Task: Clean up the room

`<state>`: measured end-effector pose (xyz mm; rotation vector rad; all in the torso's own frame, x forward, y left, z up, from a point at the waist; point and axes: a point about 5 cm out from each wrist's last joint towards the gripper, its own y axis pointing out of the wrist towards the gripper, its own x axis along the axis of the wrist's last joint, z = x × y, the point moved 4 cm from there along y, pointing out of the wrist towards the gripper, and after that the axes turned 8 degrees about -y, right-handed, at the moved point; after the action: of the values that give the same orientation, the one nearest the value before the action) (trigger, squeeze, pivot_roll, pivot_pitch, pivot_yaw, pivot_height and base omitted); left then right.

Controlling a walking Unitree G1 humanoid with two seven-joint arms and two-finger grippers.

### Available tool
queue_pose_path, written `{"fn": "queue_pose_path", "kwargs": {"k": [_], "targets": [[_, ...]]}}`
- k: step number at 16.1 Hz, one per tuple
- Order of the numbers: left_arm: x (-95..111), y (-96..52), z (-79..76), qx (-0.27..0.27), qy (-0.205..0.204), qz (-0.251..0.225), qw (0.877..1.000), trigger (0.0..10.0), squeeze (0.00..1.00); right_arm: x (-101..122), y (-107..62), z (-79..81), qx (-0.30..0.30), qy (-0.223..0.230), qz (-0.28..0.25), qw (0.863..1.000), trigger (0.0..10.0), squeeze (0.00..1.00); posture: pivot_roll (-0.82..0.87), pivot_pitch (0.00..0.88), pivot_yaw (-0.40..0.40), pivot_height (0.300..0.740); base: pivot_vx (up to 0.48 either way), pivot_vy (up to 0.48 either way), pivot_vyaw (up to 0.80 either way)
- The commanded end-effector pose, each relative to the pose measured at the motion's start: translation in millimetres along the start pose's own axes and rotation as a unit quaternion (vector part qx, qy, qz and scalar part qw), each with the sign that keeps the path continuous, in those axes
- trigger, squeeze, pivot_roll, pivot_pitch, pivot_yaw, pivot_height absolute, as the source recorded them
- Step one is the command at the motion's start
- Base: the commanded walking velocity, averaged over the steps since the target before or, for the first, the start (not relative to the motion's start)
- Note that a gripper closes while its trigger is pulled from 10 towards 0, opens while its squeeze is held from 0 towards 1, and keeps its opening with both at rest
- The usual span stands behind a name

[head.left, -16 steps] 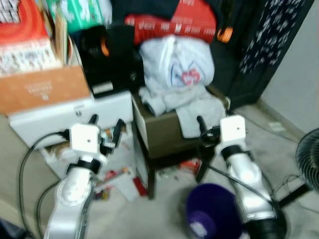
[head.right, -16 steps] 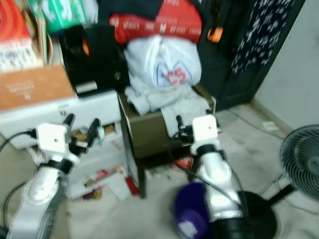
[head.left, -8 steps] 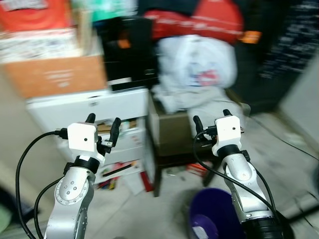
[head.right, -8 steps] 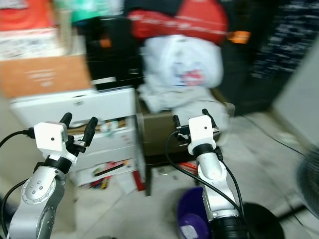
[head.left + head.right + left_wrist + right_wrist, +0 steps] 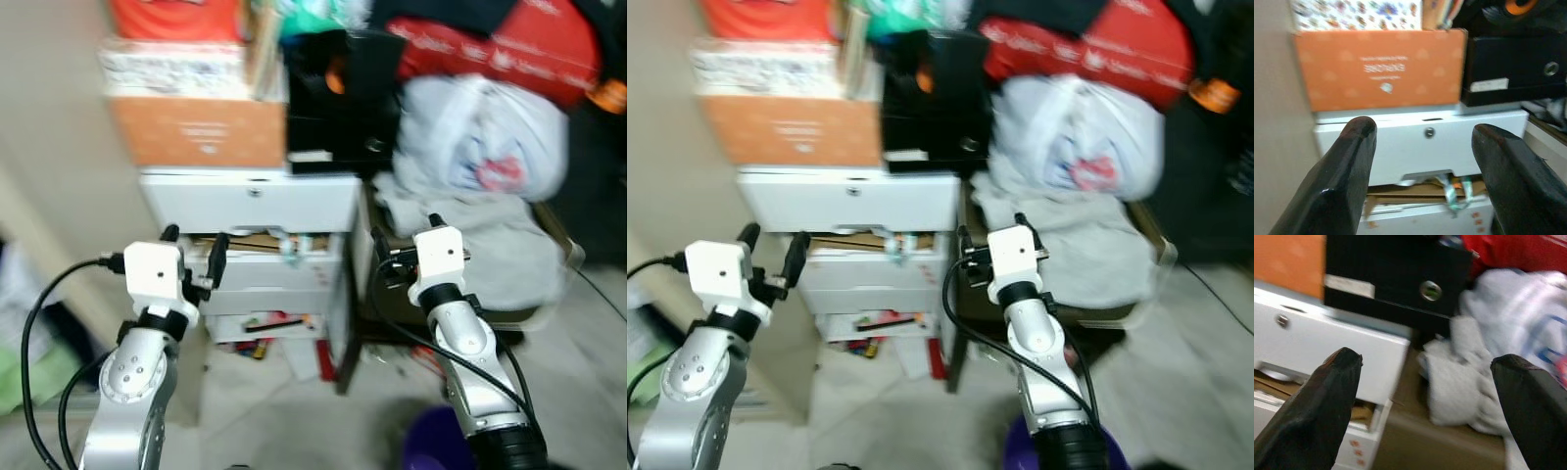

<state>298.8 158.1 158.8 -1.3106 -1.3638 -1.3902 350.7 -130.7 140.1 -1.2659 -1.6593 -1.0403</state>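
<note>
Glossy white drawer unit [image 5: 250,201], matt orange cardboard box [image 5: 199,130]

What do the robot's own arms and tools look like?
Both arms are rounded silver metal segments joined by black collars. Each ends in a white box-shaped wrist block carrying a tool of two long black fingers: left tool, right tool. Loose black cables loop from each block down along the arm.

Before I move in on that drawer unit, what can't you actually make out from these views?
- Contents of the white drawer unit: head views blurred, upper drawer front covers them; only paper scraps stick out.
- Print on the orange box: blurred in the left wrist view.
- Floor litter under the drawers: too small and smeared.
- Purple bin: cut off by the bottom edge, behind the right arm.
</note>
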Motion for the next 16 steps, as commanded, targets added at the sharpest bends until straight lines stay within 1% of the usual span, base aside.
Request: {"fn": "queue_pose_path", "kwargs": {"k": [1, 12, 16], "targets": [[2.3, -1.7, -3.0, -0.004, -0.003, -0.006, 1.0, 10.0, 0.0, -0.5, 0.4, -4.4, -0.003, -0.004, -0.001, 1.0, 10.0, 0.0, -0.01, 0.064, -0.051, 0.74, 0.0, 0.0, 0.8], [2.8, -1.4, -2.4, -0.004, -0.004, -0.009, 1.0, 10.0, 0.0, 1.0, 3.1, -3.3, 0.0, -0.002, -0.005, 1.0, 10.0, 0.0, -0.01, 0.056, -0.054, 0.74, 0.0, 0.0, 0.8], [3.4, -0.7, -1.5, -0.003, -0.003, -0.009, 1.0, 10.0, 0.0, 1.3, 3.9, -3.6, -0.003, 0.0, -0.005, 1.0, 10.0, 0.0, -0.01, 0.065, -0.052, 0.74, 0.0, 0.0, 0.8]]}}
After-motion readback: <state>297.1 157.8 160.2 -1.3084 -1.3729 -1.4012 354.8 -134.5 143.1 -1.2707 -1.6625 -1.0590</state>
